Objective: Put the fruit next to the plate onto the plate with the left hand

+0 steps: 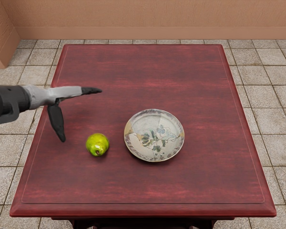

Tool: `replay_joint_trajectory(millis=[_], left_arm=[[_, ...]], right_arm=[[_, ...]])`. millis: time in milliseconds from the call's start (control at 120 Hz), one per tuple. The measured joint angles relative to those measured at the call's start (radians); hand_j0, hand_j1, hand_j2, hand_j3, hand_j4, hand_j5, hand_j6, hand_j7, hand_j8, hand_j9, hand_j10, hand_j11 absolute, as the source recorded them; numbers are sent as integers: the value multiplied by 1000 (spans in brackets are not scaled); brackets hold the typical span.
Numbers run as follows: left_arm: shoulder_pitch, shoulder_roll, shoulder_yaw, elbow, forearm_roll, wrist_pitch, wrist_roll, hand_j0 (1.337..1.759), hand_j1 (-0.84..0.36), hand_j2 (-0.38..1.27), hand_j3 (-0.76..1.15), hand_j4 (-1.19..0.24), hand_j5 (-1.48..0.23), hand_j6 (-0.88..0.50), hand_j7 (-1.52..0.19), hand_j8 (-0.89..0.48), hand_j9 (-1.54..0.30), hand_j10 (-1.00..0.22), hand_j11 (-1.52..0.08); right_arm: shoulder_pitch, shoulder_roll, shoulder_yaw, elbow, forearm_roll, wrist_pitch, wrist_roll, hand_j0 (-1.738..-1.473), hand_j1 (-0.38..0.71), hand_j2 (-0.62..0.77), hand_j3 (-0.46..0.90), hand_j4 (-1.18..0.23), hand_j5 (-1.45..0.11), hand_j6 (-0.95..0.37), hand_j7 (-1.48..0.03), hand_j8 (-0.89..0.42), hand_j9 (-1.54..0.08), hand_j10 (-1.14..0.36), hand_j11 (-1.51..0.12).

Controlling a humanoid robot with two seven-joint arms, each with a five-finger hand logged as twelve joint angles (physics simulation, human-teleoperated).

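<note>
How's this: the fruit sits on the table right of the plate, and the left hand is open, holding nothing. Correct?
Not quite. The head view shows the fruit on the table left of the plate, not right of it. The left hand is open, holding nothing, as you said.

- Table (181, 76): fills the middle of the frame and stands on the floor (276, 119), which shows along the left, right and top sides.
- Wall (157, 19): runs across the top of the frame, behind the table and floor.
- Plate (128, 131): on the table, a little right of centre, in the lower half of the frame.
- Fruit (97, 144): on the table, just beside the plate on its left, apart from the rim and slightly lower in the frame.
- Left hand (62, 95): comes in from the left edge at mid-height, over the table's left border. It is above and left of the fruit without touching it, and well apart from the plate.
</note>
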Motion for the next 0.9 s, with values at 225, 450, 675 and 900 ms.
replay_joint_trajectory(millis=[225,450,675,900], left_arm=[[-59,-6,97,-22,27,-4,-210,1658,329,6,0,-22,-25,-24,-24,-23,-24,-22,-24],[-95,-44,198,-23,32,-4,-250,1658,291,12,0,-54,-66,-55,-66,-55,-66,-53,-65],[-90,-53,232,-19,41,33,-244,1658,167,33,0,-157,-200,-158,-200,-158,-200,-157,-200],[-92,-77,238,-16,43,84,-214,1658,93,46,0,-218,-280,-219,-280,-219,-279,-218,-279]], right_arm=[[0,0,0,0,0,0,0,-1658,-325,-4,0,-20,-26,-20,-26,-20,-26,-20,-26],[0,0,0,0,0,0,0,-1658,-325,-4,0,-20,-26,-20,-26,-20,-26,-20,-26],[0,0,0,0,0,0,0,-1658,-325,-4,0,-20,-26,-20,-26,-20,-26,-20,-26],[0,0,0,0,0,0,0,-1658,-324,-4,0,-20,-26,-20,-26,-20,-26,-20,-26]])
